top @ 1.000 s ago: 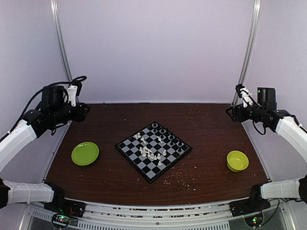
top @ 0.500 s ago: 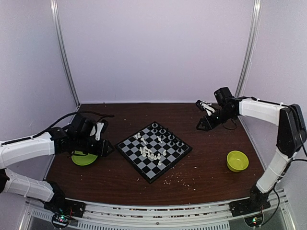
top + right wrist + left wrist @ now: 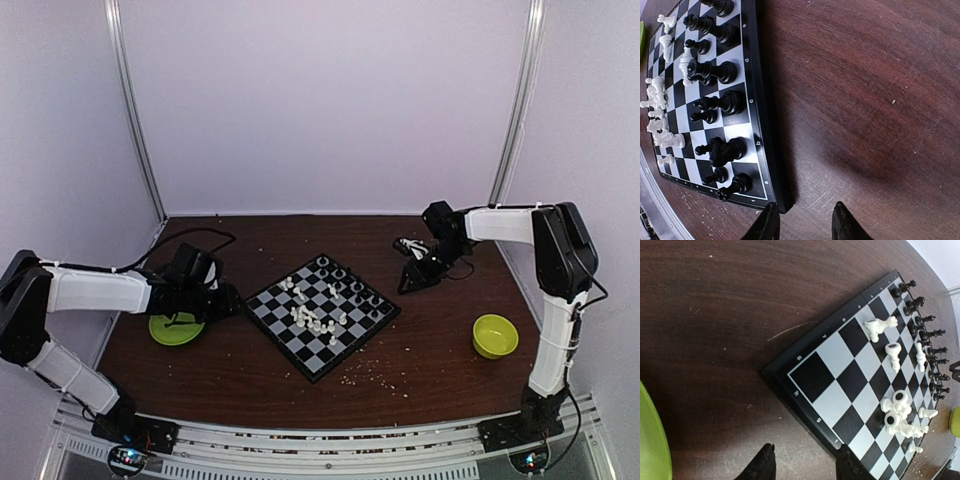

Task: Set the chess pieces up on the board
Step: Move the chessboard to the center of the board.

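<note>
The board [image 3: 318, 362] lies turned like a diamond at the table's middle. Black chess pieces [image 3: 352, 287] stand in two rows along its far right edge. White chess pieces [image 3: 314, 321] are bunched at its middle, some lying down. My left gripper [image 3: 226, 301] hangs low by the board's left corner, open and empty. In the left wrist view its gripper [image 3: 807, 470] straddles the board [image 3: 840, 355] rim, with white pieces [image 3: 897, 415] beyond. My right gripper [image 3: 405, 281] sits low off the right corner, open and empty. The right wrist view shows its gripper [image 3: 807, 225], the board [image 3: 752, 100] and black pieces [image 3: 720, 70].
A lime-green plate [image 3: 172, 331] lies under my left forearm, its edge showing as the plate [image 3: 650, 440] in the left wrist view. A lime-green bowl [image 3: 495, 335] stands at the right. Pale crumbs [image 3: 370, 376] are scattered in front of the board.
Both arms have swung down from high at the sides to low beside the board. The left jaws have widened; the right jaws have narrowed.
</note>
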Motion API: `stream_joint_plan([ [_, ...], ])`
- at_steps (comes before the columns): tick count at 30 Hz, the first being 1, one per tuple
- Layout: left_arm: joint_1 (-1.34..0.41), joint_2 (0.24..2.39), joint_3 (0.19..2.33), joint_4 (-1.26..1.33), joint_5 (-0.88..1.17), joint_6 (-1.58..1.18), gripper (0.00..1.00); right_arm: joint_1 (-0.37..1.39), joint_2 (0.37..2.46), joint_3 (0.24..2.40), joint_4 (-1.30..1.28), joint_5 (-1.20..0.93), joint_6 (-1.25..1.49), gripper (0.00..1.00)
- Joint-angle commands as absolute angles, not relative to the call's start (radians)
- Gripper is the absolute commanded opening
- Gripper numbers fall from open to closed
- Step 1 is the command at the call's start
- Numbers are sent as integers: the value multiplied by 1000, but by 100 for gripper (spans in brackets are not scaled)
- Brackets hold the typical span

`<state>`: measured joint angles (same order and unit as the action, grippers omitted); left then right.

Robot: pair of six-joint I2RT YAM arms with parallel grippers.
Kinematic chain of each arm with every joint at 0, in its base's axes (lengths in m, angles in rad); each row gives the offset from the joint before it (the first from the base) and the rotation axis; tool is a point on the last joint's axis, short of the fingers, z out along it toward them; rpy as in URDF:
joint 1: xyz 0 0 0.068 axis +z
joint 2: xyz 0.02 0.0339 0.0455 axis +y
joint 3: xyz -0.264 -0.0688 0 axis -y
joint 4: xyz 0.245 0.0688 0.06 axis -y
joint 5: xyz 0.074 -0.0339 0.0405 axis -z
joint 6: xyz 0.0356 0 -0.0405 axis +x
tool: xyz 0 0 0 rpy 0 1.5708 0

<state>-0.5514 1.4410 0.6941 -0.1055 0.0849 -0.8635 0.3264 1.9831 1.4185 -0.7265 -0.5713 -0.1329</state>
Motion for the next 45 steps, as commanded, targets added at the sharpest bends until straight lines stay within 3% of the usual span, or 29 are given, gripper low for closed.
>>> stream_joint_plan([
  [1,-520,1492,725,18,104,-907,42,341,2024,1465,-781,-598,-98,36],
  [15,-466,1623,799,45,107,-874,39,362,2125,1542,-831,-614,-79,33],
  [28,-463,1677,853,14,130,-812,34,368,2078,1457,-816,-648,-94,26],
  [31,-462,1687,858,-6,113,-820,35,368,2064,1431,-804,-655,-100,25],
  [37,-463,1696,872,-46,50,-838,47,368,2038,1396,-795,-664,-104,24],
  [45,-463,1776,918,16,145,-825,44,369,2014,1359,-793,-695,-118,23],
])
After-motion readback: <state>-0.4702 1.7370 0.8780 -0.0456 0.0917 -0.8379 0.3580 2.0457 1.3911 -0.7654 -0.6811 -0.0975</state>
